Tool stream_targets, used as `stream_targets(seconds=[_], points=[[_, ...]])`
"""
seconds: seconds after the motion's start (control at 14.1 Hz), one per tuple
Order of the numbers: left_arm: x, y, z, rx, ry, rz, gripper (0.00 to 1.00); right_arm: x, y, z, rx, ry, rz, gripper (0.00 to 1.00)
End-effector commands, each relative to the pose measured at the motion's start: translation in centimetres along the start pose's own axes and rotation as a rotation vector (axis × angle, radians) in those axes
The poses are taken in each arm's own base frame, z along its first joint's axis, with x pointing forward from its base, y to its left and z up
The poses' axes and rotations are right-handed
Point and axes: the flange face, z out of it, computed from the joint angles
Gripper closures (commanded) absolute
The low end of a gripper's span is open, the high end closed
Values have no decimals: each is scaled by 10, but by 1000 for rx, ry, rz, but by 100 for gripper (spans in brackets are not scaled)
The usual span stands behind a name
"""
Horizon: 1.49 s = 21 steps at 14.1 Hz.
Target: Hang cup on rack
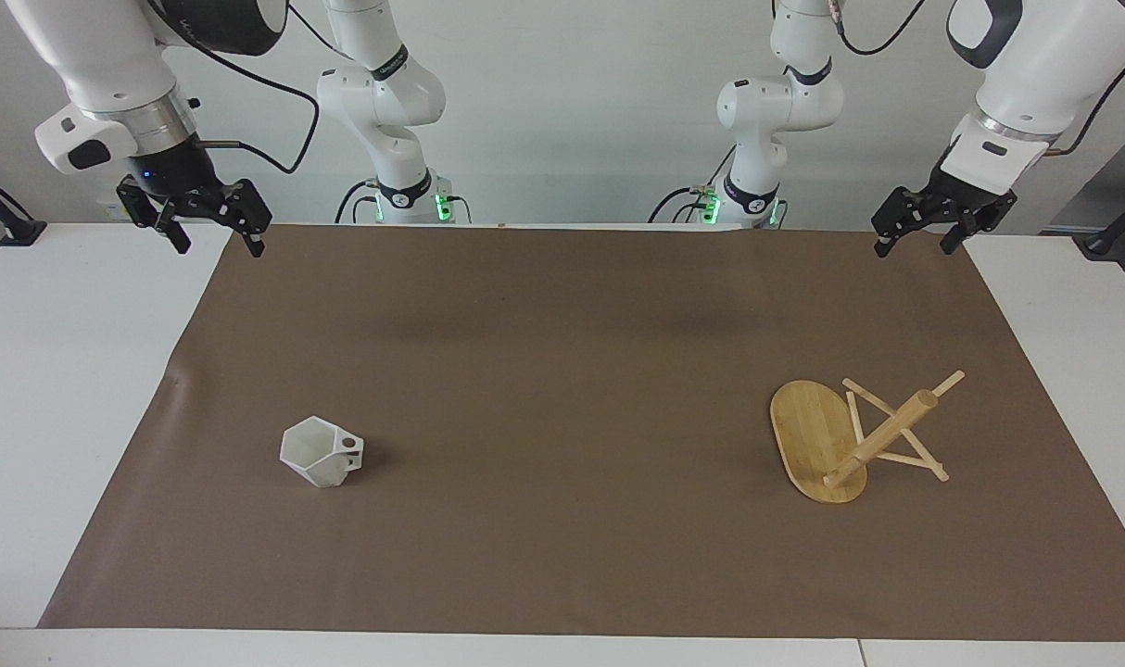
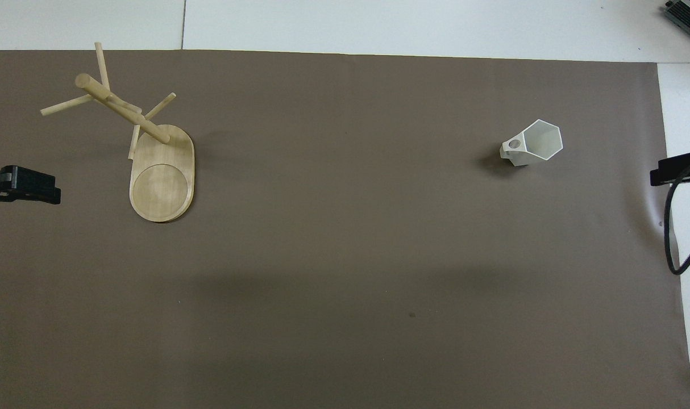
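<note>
The cup (image 1: 320, 451) is a small white faceted mug that stands upright on the brown mat toward the right arm's end, and it also shows in the overhead view (image 2: 535, 143). Its handle points toward the rack. The rack (image 1: 840, 435) is a bamboo mug tree that rests on its oval base toward the left arm's end, with nothing on its pegs; it also shows in the overhead view (image 2: 163, 170). My right gripper (image 1: 215, 239) is open and empty, raised over the mat's corner near its own base. My left gripper (image 1: 916, 243) is open and empty, raised over the mat's other near corner. Both are far from the cup and the rack.
The brown mat (image 1: 562, 352) covers most of the white table (image 1: 71, 389). A black cable (image 2: 672, 227) hangs by the right gripper (image 2: 677, 169). The left gripper's tip (image 2: 24, 186) shows at the mat's edge in the overhead view.
</note>
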Motion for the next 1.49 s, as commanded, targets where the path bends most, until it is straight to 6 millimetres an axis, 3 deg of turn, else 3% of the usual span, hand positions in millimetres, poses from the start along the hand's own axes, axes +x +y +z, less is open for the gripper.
stream_targets(seconds=[0.0, 1.42], points=[[-7, -1, -3, 23, -5, -9, 0, -8, -2, 0, 6, 3, -8, 0], [-7, -1, -3, 23, -5, -9, 0, -6, 0, -1, 3, 20, -4, 0]])
